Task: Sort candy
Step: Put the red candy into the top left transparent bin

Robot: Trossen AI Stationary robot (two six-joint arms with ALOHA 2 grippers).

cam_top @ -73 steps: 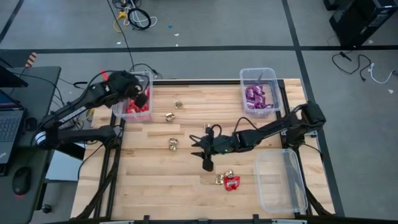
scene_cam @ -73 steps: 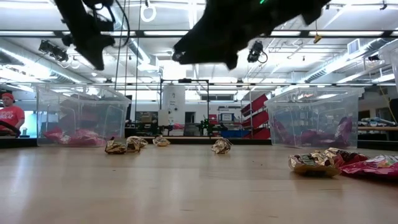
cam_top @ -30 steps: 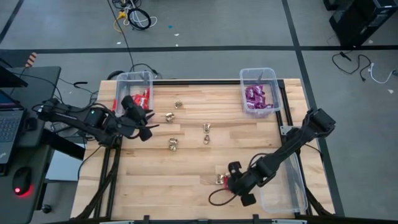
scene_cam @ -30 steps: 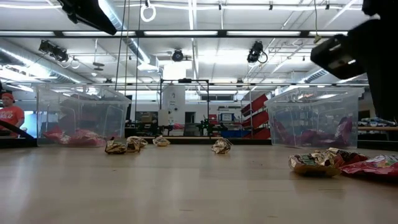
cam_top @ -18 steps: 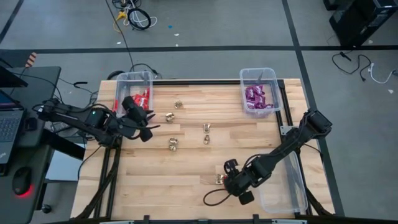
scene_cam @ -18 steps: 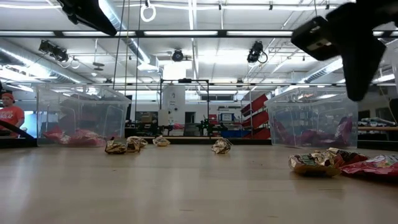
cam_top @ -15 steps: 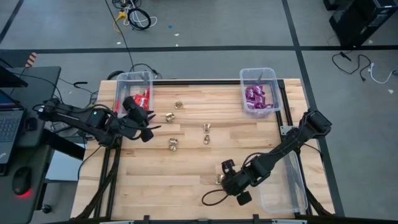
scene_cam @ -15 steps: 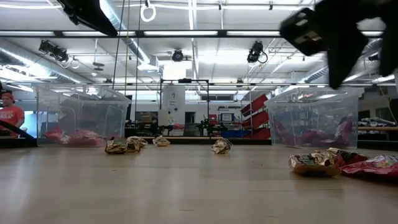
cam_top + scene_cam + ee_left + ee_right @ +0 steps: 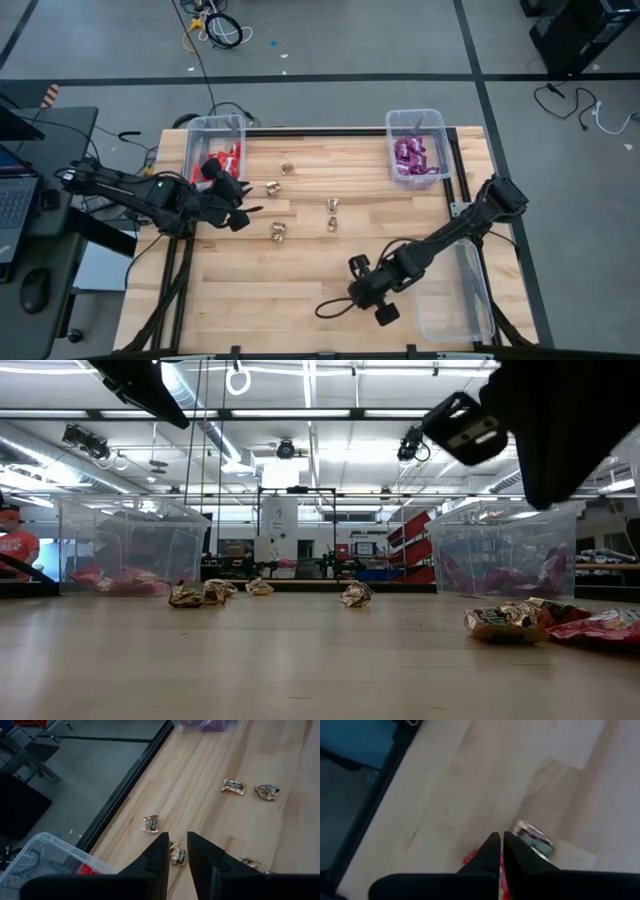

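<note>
Wooden planks make up the table [image 9: 300,270], which stands on a grey floor with black cables lying beyond its far edge. At the far left corner sits a clear bin [image 9: 213,150] holding red packets [image 9: 228,158], and near the far right corner a second clear bin [image 9: 417,146] holds purple packets [image 9: 409,155]; a third clear bin [image 9: 452,295] lies along the right edge toward the near side. Loose gold foil pieces are scattered on the boards: one [image 9: 288,168] and another [image 9: 272,188] toward the far left, one [image 9: 332,205] and one [image 9: 331,223] close together near the middle, and two together a little to their left. In the low view a gold piece [image 9: 512,620] and a red packet [image 9: 606,626] lie touching each other at the near right. The right gripper [image 9: 500,851] hangs low over the near middle of the table, just left of the third bin, its fingers pressed together with nothing clearly between them; in the right wrist view a foil piece [image 9: 535,839] lies just beside the fingertips and a bit of red wrapper [image 9: 471,858] shows on the other side. The left gripper [image 9: 175,851] hovers at the table's left edge beside the red bin, its fingers a narrow gap apart and holding nothing, with a gold piece [image 9: 176,854] on the boards seen between them.
</note>
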